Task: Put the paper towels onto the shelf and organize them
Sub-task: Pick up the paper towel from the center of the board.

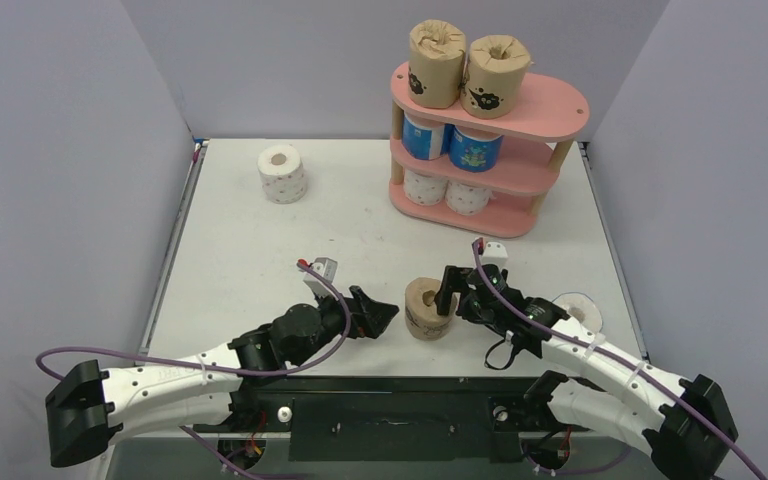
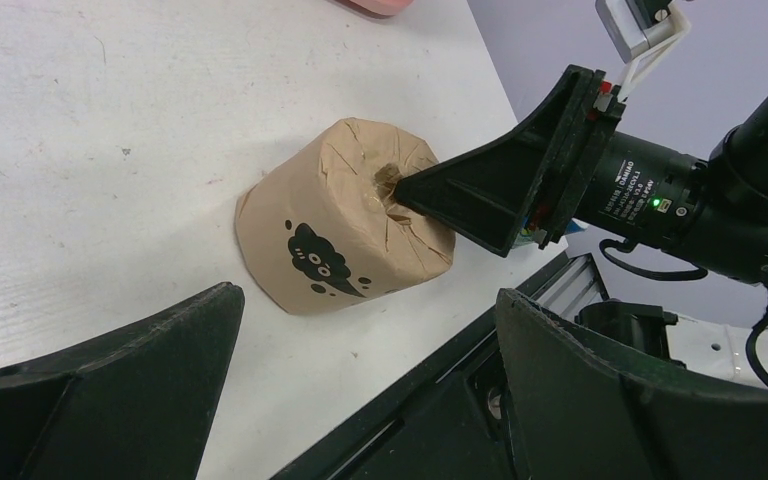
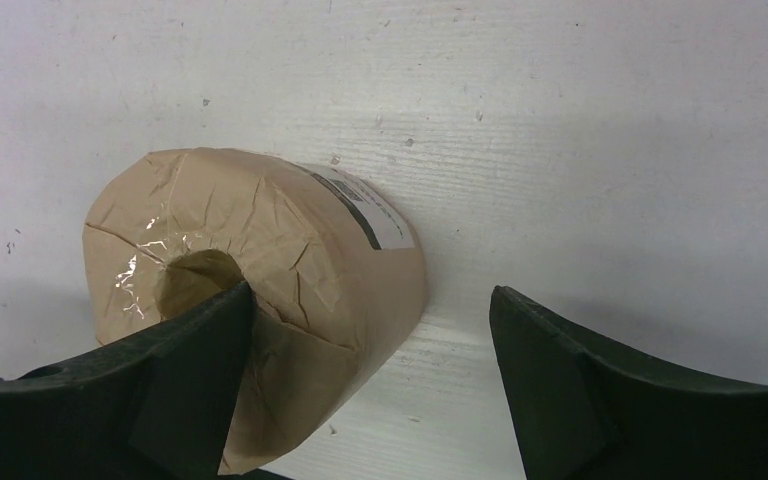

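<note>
The right fingers (image 3: 190, 380) were spread open. One tip was beside the hole on top of a brown roll (image 3: 290, 260), and the other was clear of its side. The left fingers (image 2: 140, 380) were wide open too, just left of that roll, holding nothing. The roll stood on the white surface (image 1: 250, 250), near and in the middle. Far right, the pink shelf (image 1: 550, 105) held two brown rolls (image 1: 436, 65) on top, two blue rolls (image 1: 475, 150) in the middle and two white rolls (image 1: 424, 187) at the bottom. A dotted white roll (image 1: 282, 174) stood far left.
</note>
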Available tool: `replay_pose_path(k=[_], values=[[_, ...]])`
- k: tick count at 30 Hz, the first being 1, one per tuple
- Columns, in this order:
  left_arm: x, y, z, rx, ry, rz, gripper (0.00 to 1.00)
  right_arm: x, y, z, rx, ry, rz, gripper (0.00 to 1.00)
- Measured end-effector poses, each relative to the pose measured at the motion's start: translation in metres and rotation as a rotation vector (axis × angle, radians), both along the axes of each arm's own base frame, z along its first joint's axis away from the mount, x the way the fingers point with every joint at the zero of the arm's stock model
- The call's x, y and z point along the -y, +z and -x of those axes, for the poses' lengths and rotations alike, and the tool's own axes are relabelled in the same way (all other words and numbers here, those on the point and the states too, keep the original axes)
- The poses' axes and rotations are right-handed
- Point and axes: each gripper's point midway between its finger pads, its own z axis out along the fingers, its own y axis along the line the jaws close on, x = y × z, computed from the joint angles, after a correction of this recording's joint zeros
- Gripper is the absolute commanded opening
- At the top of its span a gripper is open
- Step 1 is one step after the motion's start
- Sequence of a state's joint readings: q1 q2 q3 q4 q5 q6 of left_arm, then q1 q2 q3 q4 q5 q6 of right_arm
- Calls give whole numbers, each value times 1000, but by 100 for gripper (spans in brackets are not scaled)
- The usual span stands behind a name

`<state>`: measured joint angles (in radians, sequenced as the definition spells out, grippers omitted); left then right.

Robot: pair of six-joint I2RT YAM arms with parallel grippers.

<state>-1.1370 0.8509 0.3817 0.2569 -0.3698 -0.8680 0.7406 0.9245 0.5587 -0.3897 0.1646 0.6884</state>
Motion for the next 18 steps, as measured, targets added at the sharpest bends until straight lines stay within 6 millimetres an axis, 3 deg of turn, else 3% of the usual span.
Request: replay_pose_path(k=[12,18], values=[[2,-12,-1,-17,-2,-35,97,-4,-10,-4,-23,5,26,82],[3,-15,0,-16,-9,-48,97,1,5,0,-38,18,41,83]])
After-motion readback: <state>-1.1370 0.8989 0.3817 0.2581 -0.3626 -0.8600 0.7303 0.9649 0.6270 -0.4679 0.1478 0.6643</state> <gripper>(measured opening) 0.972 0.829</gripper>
